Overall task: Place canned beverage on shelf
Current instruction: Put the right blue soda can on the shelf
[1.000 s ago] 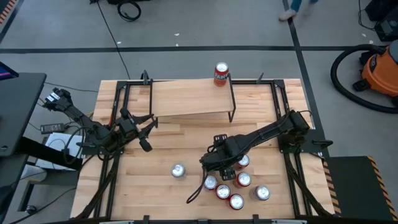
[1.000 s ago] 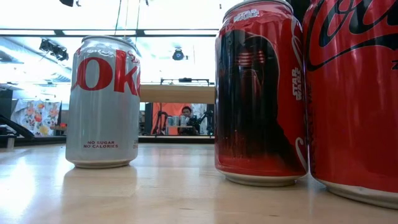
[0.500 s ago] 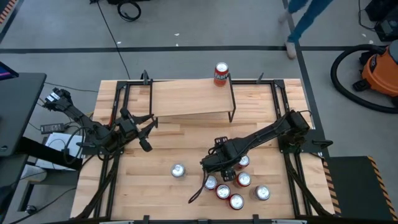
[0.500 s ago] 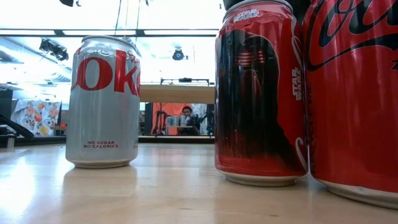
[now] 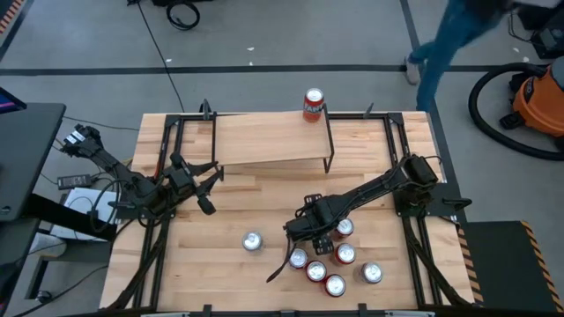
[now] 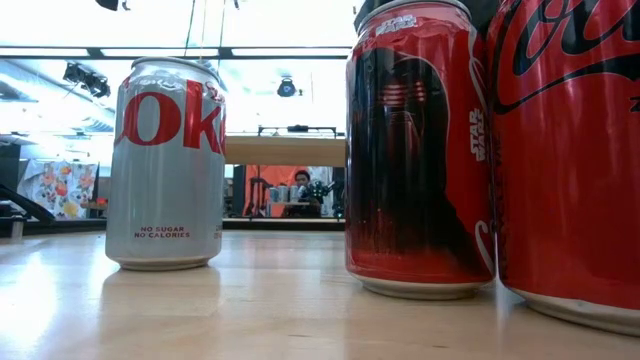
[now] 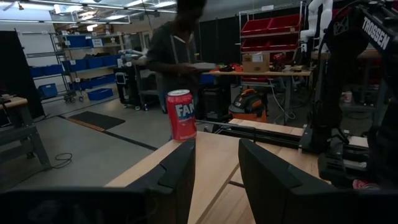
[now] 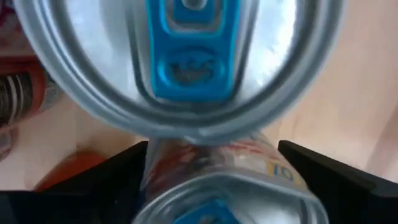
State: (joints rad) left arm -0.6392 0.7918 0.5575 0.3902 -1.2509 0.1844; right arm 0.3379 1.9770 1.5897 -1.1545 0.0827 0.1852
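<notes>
The shelf (image 5: 264,139), a light-wood board on black legs, stands at the table's far middle. A red can (image 5: 313,104) stands upright on its far right corner and also shows in the left wrist view (image 7: 180,115). Several red cans (image 5: 335,264) stand grouped at the near right. My right gripper (image 5: 306,239) is down over this group. In its wrist view (image 8: 211,155) its fingers stand apart on either side of one can (image 8: 211,158). A silver can (image 5: 253,241) stands alone. My left gripper (image 5: 207,189) waits open at the left. My right gripper has one finger (image 8: 93,180) and the other (image 8: 336,180) on either side of a can's wall (image 8: 249,155). I cannot tell whether they touch it.
A second can top with a blue tab (image 8: 193,56) sits right beyond the right gripper. In the low view the silver can (image 6: 165,165) and two red cans (image 6: 418,150) stand close. A person (image 5: 449,35) walks beyond the far right corner, near an orange vacuum (image 5: 533,97).
A person has stepped into the high view beyond the table's far right corner. My right gripper has moved down; my left gripper has not moved.
</notes>
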